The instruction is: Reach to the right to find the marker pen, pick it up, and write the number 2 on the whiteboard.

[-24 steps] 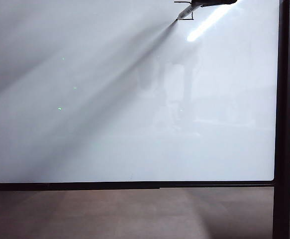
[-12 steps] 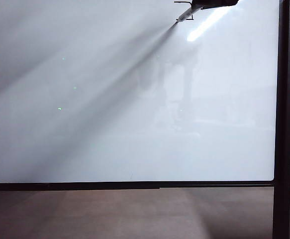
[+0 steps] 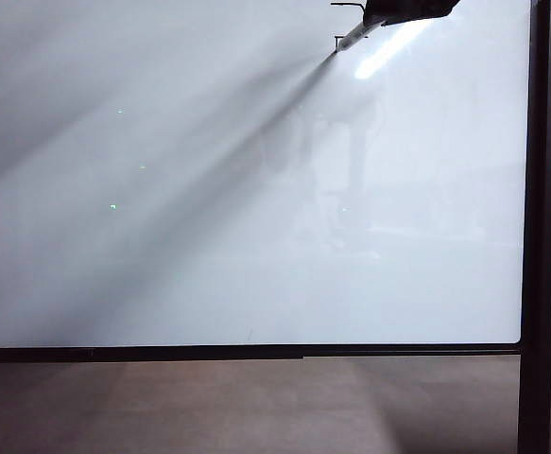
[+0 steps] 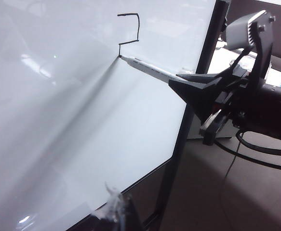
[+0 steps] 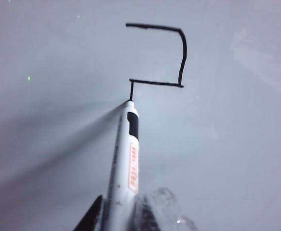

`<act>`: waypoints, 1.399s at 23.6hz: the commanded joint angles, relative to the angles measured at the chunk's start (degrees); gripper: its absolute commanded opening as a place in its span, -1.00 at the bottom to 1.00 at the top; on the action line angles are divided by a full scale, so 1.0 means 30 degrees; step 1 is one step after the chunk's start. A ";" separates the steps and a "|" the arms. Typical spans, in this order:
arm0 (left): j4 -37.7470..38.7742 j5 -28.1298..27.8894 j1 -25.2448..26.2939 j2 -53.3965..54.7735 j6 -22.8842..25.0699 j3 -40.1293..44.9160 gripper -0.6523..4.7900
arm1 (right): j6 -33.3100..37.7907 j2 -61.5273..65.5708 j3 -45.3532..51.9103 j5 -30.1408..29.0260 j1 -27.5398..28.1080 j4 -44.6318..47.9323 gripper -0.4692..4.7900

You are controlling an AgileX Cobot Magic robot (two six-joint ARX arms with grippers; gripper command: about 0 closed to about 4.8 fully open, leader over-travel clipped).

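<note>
The whiteboard point(image 3: 209, 208) is glossy and smooth, mirroring a light streak and faint room shapes; its frame point(image 3: 542, 227) is dark and matt. The marker pen point(image 5: 126, 159) has a smooth white plastic-looking barrel with printed label. The right pincer point(image 4: 198, 91) looks black with a clear, glossy tip

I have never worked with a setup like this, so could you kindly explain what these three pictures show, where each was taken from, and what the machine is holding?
This is a robot with two arms, each ending in a two-finger gripper. One picture comes from a fixed camera facing the whiteboard; the right gripper reaches in at its top edge. The other two come from cameras on the wrists. The right wrist view looks along the marker pen, which the right gripper is shut on, tip touching the board. The number 2 is partly drawn: top, side, middle bar and a short downstroke. The left wrist view watches from the side; the left gripper is barely visible at the edge and holds nothing that I can see.
</note>
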State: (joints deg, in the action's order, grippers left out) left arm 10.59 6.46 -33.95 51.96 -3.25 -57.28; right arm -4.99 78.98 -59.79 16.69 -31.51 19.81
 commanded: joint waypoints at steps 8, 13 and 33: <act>-0.0095 0.0080 0.0029 -0.0029 0.0087 -0.0058 -0.78 | 0.0168 0.0255 -0.0117 0.0036 -0.0007 -0.0248 -0.75; -0.0095 0.0080 0.0029 -0.0029 0.0087 -0.0058 -0.78 | 0.0175 0.0255 -0.0117 0.0036 -0.0007 -0.0532 -0.75; -0.0095 0.0080 0.0029 -0.0029 0.0087 -0.0058 -0.78 | 0.0168 0.0255 -0.0117 0.0204 -0.0007 -0.0896 -0.75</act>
State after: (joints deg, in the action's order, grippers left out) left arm 10.61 6.46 -33.95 51.96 -3.25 -57.28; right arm -4.75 79.72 -59.79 16.69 -31.57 16.78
